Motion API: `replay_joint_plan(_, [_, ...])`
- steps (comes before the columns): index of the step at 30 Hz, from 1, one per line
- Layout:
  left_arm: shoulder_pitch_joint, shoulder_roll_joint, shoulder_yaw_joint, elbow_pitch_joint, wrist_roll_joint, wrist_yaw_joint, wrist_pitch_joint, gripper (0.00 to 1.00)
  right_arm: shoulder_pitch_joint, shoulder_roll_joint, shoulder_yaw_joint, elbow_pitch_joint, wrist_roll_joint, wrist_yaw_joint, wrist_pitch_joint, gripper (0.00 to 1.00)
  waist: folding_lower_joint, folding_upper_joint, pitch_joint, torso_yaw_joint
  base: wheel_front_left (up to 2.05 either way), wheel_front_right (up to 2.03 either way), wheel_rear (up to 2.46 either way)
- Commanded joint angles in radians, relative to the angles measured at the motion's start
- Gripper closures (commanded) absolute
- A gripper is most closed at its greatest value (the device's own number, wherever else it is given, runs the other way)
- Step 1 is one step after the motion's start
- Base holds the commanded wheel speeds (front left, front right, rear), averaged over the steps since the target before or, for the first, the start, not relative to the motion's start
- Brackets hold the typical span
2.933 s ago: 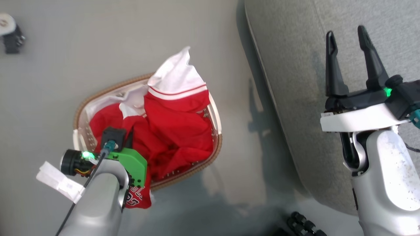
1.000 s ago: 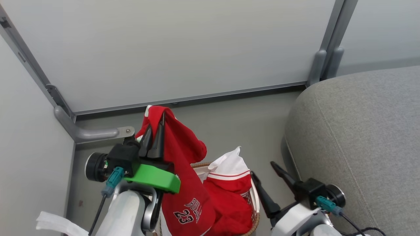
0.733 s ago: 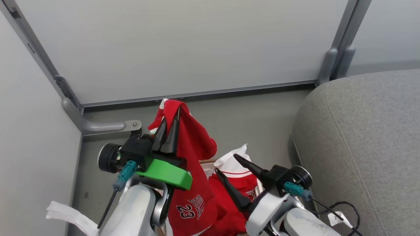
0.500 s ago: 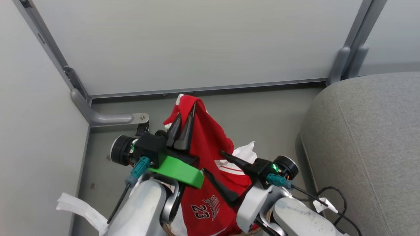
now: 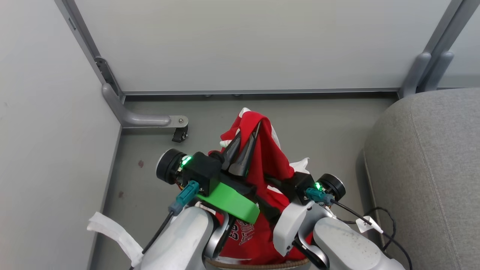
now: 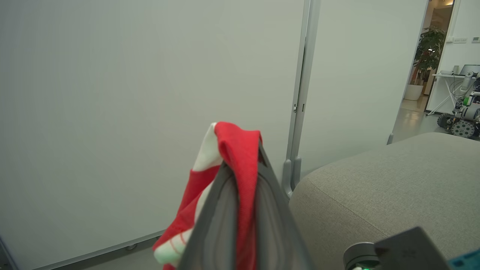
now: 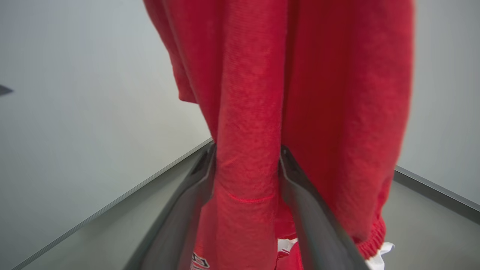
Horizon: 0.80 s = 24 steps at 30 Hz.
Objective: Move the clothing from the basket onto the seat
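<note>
Hanging above the basket (image 5: 255, 265), a bright red piece of the clothing (image 5: 272, 153) with white panels is held up by the left gripper (image 5: 249, 128), whose two dark fingers are pressed together on a bunched fold at its top. In the left wrist view, red and white fabric is seen draped over the tips. White lettering is shown on the lower part, partly hidden by the arms. Lower down, a hanging fold of the same red fabric is flanked by the right gripper (image 7: 247, 150) — its fingers are set apart with the fold touching both inner faces, and whether the fold is truly pinched cannot be told. More red and white cloth is seen below, by the basket's brown woven rim. The grey seat (image 5: 431, 168) is placed to the right of both arms, beside a grey floor (image 5: 150, 180) — pale wall panels (image 5: 243, 45) are set behind
</note>
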Motion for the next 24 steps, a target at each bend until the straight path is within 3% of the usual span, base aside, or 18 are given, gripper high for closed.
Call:
replay_joint_plan(1, [-0.017, 0.003, -0.004, -0.005, -0.008, 0.006, -0.001, 1.00, -0.009, -0.003, -0.007, 0.004, 0.019, -0.001, -0.004, 1.00, 0.0000, 0.0000, 0.003, 0.008, 0.00, 0.00, 0.00])
replay_joint_plan(9, [-0.006, 0.004, 0.025, 0.019, 0.004, 0.026, -0.001, 1.00, 0.040, -0.002, -0.062, -0.016, 0.029, -0.001, -0.004, 1.00, 0.0000, 0.0000, 0.003, 0.009, 0.00, 0.00, 0.00])
replay_joint_plan(10, [0.005, 0.003, 0.036, 0.021, 0.004, 0.027, -0.001, 0.73, 0.052, -0.002, -0.078, -0.028, 0.024, -0.001, -0.004, 1.00, 0.0000, 0.0000, 0.000, 0.005, 0.00, 0.00, 0.00])
replay_joint_plan(12, [0.026, 0.004, 0.051, 0.035, 0.012, 0.027, -0.001, 0.00, 0.072, -0.003, -0.110, -0.056, -0.002, -0.001, -0.004, 1.00, 0.0000, 0.0000, -0.005, -0.004, 0.00, 0.00, 0.00])
replay_joint_plan(20, [0.086, 0.004, 0.122, 0.080, 0.053, 0.001, -0.001, 0.00, 0.167, -0.002, -0.213, -0.210, -0.069, -0.001, -0.004, 1.00, 0.0000, 0.0000, -0.021, -0.062, 0.00, 0.00, 0.00])
replay_joint_plan(24, [0.130, 0.004, 0.165, 0.096, 0.072, -0.012, 0.000, 0.00, 0.223, -0.002, -0.270, -0.277, -0.081, -0.001, -0.004, 1.00, 0.0000, 0.0000, -0.031, -0.130, 0.00, 0.00, 0.00])
